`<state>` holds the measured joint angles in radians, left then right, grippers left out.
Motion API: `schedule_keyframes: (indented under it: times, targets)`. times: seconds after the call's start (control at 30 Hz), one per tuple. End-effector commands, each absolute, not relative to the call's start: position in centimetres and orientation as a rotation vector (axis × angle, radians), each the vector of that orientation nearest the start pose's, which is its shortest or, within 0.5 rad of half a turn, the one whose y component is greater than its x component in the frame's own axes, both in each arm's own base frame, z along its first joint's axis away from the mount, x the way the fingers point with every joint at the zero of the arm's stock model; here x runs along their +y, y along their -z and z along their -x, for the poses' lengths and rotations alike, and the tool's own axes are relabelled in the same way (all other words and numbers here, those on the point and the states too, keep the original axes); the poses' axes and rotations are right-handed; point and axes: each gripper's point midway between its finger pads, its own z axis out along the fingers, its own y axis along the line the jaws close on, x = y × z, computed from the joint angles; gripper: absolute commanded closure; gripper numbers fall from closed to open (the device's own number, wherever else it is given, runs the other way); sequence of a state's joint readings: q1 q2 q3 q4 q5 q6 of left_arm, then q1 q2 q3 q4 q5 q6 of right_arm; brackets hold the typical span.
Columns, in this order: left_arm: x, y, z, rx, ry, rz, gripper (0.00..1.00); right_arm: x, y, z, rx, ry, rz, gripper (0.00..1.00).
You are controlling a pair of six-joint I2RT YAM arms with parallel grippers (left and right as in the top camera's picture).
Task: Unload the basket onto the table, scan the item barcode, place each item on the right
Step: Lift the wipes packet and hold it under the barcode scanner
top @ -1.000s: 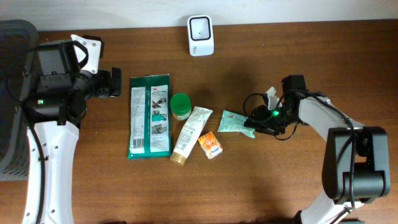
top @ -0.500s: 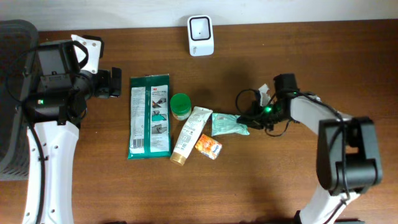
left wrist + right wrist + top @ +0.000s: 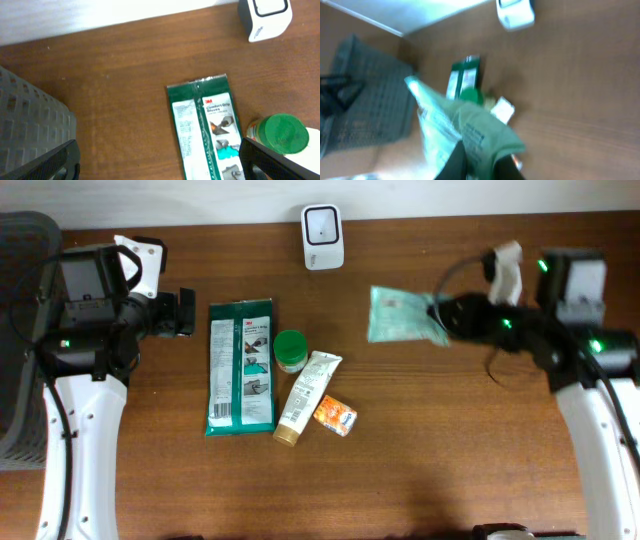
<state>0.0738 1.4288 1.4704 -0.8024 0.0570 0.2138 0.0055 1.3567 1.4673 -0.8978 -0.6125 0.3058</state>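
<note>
A green pack (image 3: 241, 367) lies on the brown table (image 3: 420, 460). Beside it sit a jar (image 3: 290, 350) with a green lid, a white tube (image 3: 306, 396) and a small orange box (image 3: 337, 416). A gray basket (image 3: 20, 340) stands far left.

Right end effector (image 3: 443, 316) clamped on pouch (image 3: 400, 315), aloft; left end effector (image 3: 186, 312) wide.

You see the scanner (image 3: 323, 237) at the back of the table (image 3: 450, 460); pouch (image 3: 403, 315) right of it; pack (image 3: 241, 366), jar (image 3: 290, 350), tube (image 3: 307, 396), box (image 3: 337, 416) in front.
</note>
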Motion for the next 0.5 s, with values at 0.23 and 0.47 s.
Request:
schedule_keyframes:
  times: [0.23, 0.47]
  targets:
    - [1.7, -29.0, -40.3, 2.283, -0.070, -0.210, 0.01, 18.6, -28.8, -59.9, 1.737, 0.575, 0.484, 0.96]
    - [1.7, -29.0, -40.3, 2.283, -0.070, -0.210, 0.01, 24.1, -21.2, -64.8, 1.345, 0.891, 0.986, 0.96]
